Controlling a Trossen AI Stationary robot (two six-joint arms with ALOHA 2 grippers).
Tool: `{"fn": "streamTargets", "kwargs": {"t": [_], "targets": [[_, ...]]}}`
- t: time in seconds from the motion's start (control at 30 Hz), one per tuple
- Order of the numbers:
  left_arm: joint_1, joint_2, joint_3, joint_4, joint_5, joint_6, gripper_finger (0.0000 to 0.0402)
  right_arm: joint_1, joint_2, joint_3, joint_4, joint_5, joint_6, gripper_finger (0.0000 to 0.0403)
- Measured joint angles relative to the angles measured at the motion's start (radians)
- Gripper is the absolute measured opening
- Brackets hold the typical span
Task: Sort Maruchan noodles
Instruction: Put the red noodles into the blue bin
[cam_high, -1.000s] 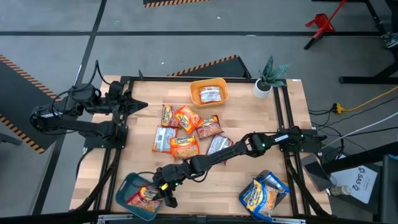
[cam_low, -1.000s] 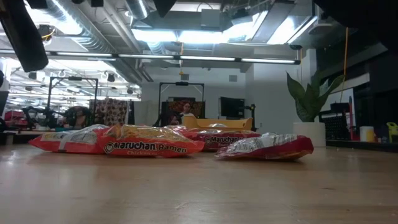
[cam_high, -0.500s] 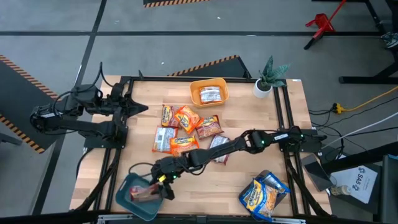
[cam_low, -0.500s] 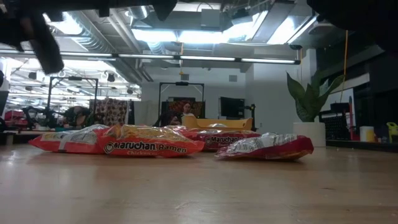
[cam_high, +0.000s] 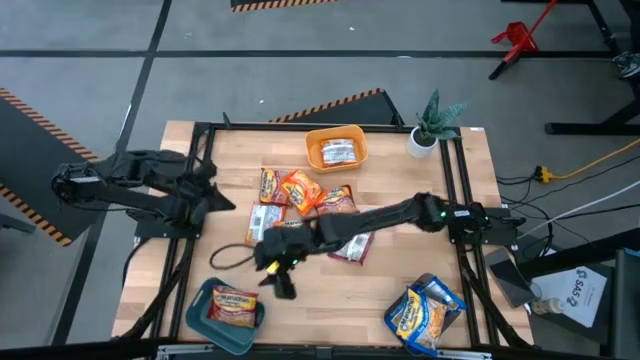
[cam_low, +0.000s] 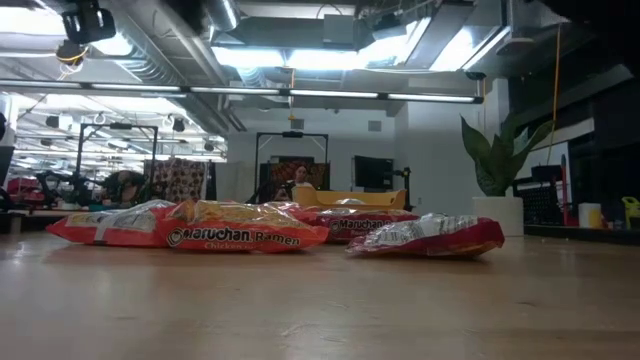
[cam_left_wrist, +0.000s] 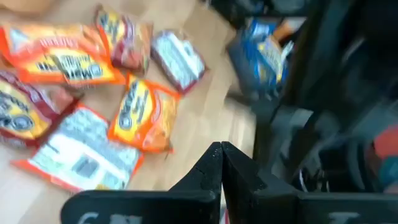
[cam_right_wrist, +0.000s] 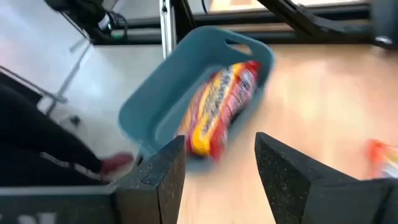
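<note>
We see the right gripper at about 7 o'clock from the table's middle, its fingers spread apart and holding nothing, just beside the teal bin. One orange-red noodle packet lies inside that bin. The main cluster of Maruchan noodles sits near the centre; blue packets fill a bin at 5 o'clock, and a silver packet lies in the orange bin at 12 o'clock. The left gripper is moving down at 9 o'clock, fingers pressed together, empty.

Wooden table with loose noodle packets, orange bin, teal bin, potted plant.
</note>
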Motion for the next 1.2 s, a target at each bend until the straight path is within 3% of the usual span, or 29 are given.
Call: {"fn": "streamTargets", "kwargs": {"t": [0.17,0.5,0.6,0.8,1.03,1.2], "targets": [[-0.12,0.107,0.0,0.016,-0.065,-0.013,0.0,0.004,-0.166,0.0,-0.213,0.092,-0.035,0.0176],[-0.417,0.364,0.0,0.085,-0.139,0.049,0.0002,0.023,-0.368,0.0,-0.369,0.336,-0.027,0.0176],[-0.471,0.413,0.0,0.087,-0.113,0.112,0.0017,0.03,-0.379,0.0,-0.405,0.338,-0.013,0.0176],[-0.494,0.466,0.0,0.102,0.046,0.189,0.0076,0.037,-0.382,0.0,-0.462,0.295,0.02,0.0176],[-0.522,0.58,-0.005,0.148,0.106,0.283,0.0153,0.065,-0.382,0.0,-0.469,0.289,0.032,0.0176],[-0.522,0.666,-0.011,0.145,0.123,0.275,0.0185,0.093,-0.382,0.0,-0.481,0.288,0.047,0.0176]]}}
